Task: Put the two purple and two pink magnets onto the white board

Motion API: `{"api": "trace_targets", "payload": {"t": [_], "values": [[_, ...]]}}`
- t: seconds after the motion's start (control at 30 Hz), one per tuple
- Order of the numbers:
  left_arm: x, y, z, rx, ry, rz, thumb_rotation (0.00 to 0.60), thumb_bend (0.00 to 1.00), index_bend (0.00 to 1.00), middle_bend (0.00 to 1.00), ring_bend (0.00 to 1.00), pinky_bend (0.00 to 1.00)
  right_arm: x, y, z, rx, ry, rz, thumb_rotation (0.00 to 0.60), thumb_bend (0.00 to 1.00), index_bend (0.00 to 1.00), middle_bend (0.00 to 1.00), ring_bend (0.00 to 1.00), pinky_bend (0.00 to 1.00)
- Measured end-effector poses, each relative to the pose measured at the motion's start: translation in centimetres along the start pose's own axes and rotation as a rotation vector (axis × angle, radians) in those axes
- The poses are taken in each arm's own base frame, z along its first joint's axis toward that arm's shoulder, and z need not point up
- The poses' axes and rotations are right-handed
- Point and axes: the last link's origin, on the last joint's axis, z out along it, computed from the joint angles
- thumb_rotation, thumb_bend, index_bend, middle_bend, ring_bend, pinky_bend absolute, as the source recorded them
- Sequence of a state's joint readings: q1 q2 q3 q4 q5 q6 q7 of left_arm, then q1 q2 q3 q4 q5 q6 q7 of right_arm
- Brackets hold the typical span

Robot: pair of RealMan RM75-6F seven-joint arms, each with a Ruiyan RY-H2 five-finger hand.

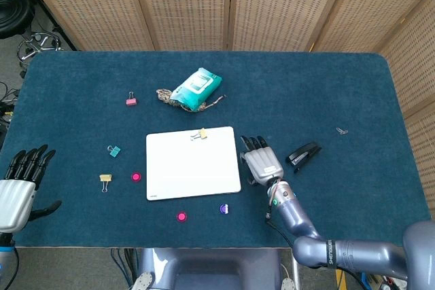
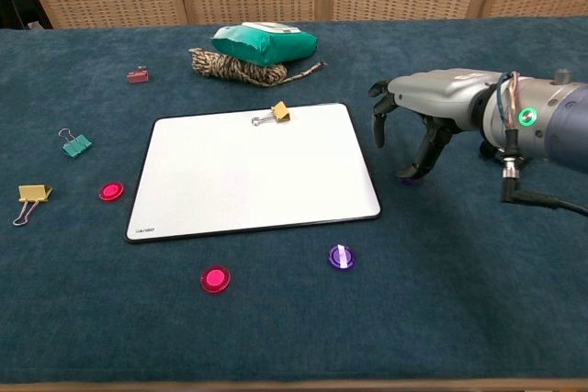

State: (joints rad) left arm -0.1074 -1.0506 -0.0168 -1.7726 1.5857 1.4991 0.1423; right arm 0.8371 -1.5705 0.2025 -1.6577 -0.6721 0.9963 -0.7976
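Chest view: right hand (image 2: 418,112) is hovering unclenched just right of the white board (image 2: 253,170), thumb touching a purple magnet (image 2: 409,178); in the head view, left hand (image 1: 20,188) is hovering open, well left of the board.

You will find no legible text. The white board (image 2: 253,172) carries a small mark at its lower left corner, and the green packet (image 2: 265,43) a white label; both are too small to read.
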Motion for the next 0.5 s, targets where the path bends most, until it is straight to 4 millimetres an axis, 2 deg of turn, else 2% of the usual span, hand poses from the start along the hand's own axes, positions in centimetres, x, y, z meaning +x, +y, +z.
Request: {"api": "trace_targets", "payload": {"t": [0.5], "values": [[0.2, -0.2, 0.0, 0.005, 0.007, -0.007, 0.600, 0.00, 0.00, 0.00, 0.00, 0.00, -1.7, 0.8, 0.8, -0.041, -0.051, 0.004, 0.600, 0.33, 0.39, 0.00, 0.00, 0.00]]}}
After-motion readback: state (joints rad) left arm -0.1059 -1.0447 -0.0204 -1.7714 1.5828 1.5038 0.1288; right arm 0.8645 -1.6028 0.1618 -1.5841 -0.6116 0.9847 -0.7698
